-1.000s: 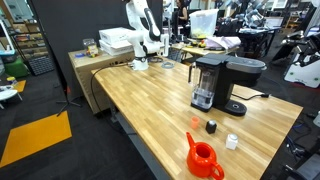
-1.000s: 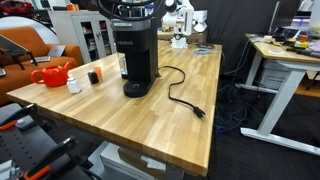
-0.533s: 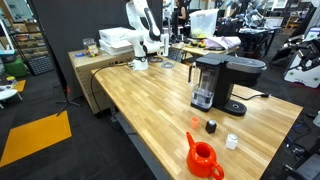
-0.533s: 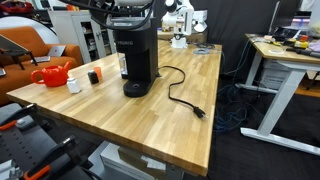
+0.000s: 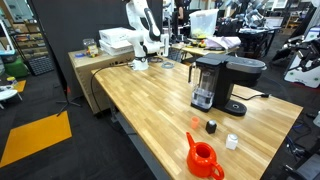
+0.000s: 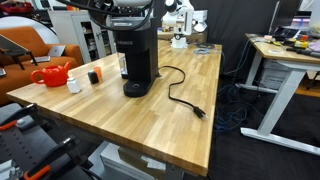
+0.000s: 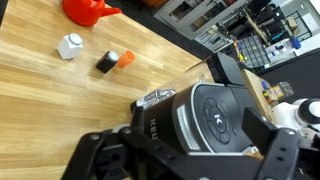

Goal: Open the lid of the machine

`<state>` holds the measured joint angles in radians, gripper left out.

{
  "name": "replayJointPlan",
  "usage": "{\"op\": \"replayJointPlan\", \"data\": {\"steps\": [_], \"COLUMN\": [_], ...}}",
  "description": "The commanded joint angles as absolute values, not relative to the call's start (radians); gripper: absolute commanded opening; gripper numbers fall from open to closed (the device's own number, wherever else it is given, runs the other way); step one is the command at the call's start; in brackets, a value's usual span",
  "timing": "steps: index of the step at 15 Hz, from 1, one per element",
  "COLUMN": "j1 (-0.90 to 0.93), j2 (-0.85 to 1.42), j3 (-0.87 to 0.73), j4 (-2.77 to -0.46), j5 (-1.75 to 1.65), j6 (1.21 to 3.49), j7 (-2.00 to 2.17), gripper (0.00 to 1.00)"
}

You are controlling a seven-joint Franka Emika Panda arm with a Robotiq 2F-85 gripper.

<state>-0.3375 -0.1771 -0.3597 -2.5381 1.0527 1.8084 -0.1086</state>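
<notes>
The gripper [image 7: 186,150] is hovering just above the machine [image 6: 135,55]; its jaws are standing spread on either side of the lid [image 7: 215,115].

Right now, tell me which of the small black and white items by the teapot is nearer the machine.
The black one. The white cap sits farther from the machine, out toward the teapot.

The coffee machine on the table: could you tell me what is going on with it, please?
The robot's gripper hangs right above the machine, jaws open over its lid. The lid looks shut, and I cannot tell whether the gripper touches it. A red teapot sits apart on the table.
</notes>
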Motion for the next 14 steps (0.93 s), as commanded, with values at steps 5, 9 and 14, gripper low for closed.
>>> {"op": "replayJointPlan", "data": {"steps": [5,9,14], "j1": [-0.333,-0.334,-0.339], "j2": [-0.158,-0.152,-0.151], "j3": [-0.34,-0.335,-0.344], "j4": [-2.53,-2.537,-2.55], "j5": [1.097,1.115,1.107], "j6": [1.839,1.906,1.944], "j7": [-0.12,-0.15,-0.199], "gripper": [1.0,1.0,0.79]}}
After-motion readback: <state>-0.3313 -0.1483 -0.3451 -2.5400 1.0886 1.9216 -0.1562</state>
